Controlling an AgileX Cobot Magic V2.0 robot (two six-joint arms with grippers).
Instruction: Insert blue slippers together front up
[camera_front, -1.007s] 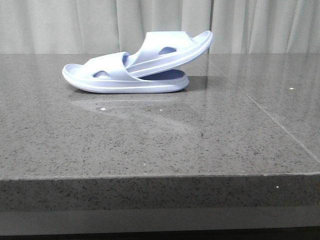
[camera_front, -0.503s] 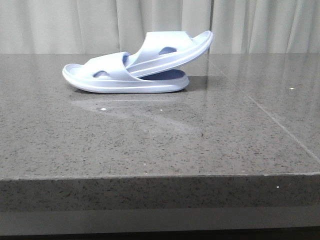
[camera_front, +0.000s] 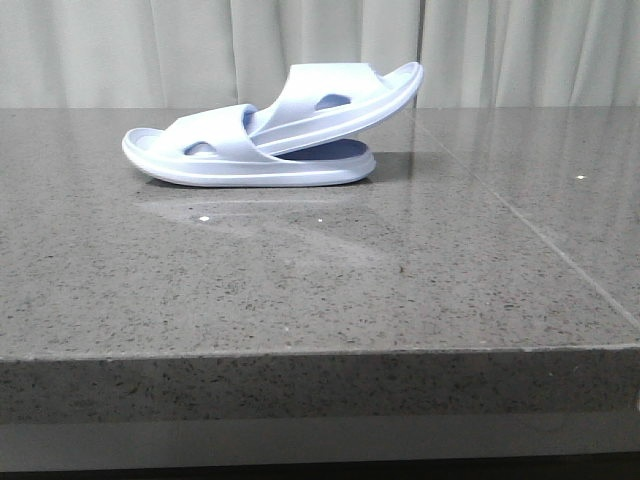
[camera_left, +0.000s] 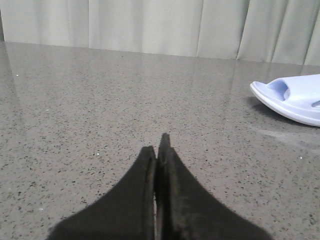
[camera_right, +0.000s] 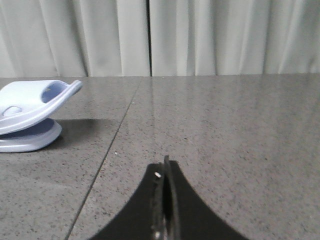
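The blue slippers (camera_front: 265, 135) lie far on the table (camera_front: 320, 290), left of centre, long axis running left to right, one wedged tilted under the other's strap. They sit ahead between my grippers, neither clearly nearer. My left gripper (camera_left: 159, 150) and right gripper (camera_right: 164, 172) are both closed, empty. Pale lavender foam, thick soles.

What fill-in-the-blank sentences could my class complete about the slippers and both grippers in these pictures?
1. The upper slipper is pushed under the ____ of the lower slipper, its far end tilted up.
2. The lower slipper lies flat on the grey ____.
3. The left gripper and right gripper are both ____ and hold nothing.
4. In the front view, the number of grippers visible is ____.

Missing words: strap; table; shut; zero
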